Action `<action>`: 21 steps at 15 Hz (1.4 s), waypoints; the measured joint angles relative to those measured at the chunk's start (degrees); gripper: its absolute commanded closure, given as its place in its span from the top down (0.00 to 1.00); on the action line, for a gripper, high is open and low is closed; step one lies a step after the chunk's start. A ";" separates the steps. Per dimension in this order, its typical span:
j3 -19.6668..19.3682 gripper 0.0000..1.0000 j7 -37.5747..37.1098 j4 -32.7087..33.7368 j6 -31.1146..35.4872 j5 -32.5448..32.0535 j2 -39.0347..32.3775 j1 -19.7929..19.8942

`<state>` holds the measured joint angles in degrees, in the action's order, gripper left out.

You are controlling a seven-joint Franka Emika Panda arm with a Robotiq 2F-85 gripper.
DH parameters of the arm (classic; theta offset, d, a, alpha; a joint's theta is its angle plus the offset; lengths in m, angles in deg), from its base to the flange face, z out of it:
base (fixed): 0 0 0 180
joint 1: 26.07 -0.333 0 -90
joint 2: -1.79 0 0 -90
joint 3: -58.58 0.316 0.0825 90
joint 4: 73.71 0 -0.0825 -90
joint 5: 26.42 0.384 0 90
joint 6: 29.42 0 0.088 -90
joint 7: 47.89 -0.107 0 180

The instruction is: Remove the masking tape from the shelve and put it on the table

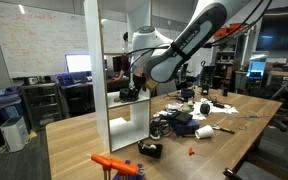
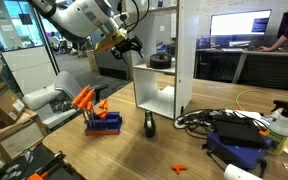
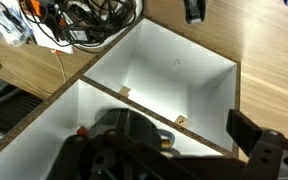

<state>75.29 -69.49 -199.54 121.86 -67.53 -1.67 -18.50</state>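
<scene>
The masking tape (image 2: 161,60) is a dark squat roll sitting on a middle board of the white shelve (image 2: 187,60). It also shows in an exterior view (image 1: 128,93) and at the bottom of the wrist view (image 3: 124,125), partly hidden by my gripper's body. My gripper (image 2: 125,44) hangs at the shelve's open side, close to the roll and apart from it, also seen in an exterior view (image 1: 134,84). In the wrist view my gripper (image 3: 166,142) is open, its fingers spread clear of the roll. The wooden table (image 1: 74,140) carries the shelve (image 1: 119,70).
A blue holder with orange tools (image 2: 102,118) stands beside the shelve. A small black item (image 2: 149,124) lies in front of it. Cables and a blue box (image 2: 234,142) crowd one end of the table. A flat black item (image 1: 151,148) and an orange tool (image 1: 117,162) lie near the table's edge.
</scene>
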 measured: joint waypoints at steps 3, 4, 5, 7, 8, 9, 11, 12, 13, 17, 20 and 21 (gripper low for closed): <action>0.22 1.00 0.03 4.48 -0.49 0.00 -3.46 -0.30; -0.86 1.00 0.21 5.89 -0.53 0.14 -4.46 -1.45; -2.70 1.00 0.40 7.26 -0.53 0.27 -5.38 -3.27; -5.84 1.00 0.61 9.90 -0.53 0.35 -7.12 -6.39; -7.12 1.00 0.75 11.11 -0.53 0.35 -7.90 -7.64; -8.31 1.00 0.95 12.31 -0.50 0.35 -8.66 -8.71; -10.17 1.00 1.42 14.49 -0.43 0.35 -10.11 -10.20; -10.88 1.00 1.72 15.40 -0.36 0.36 -10.81 -10.72; -11.50 1.00 2.03 16.24 -0.34 0.36 -11.54 -11.15; -12.99 1.00 3.37 19.17 -0.29 1.58 -14.78 -12.21; -13.67 1.00 4.42 21.02 -0.14 2.52 -17.29 -13.02; -13.96 1.00 4.65 21.72 -0.11 2.66 -18.22 -13.36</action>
<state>61.33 -64.85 -177.82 121.75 -64.87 -19.90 -31.86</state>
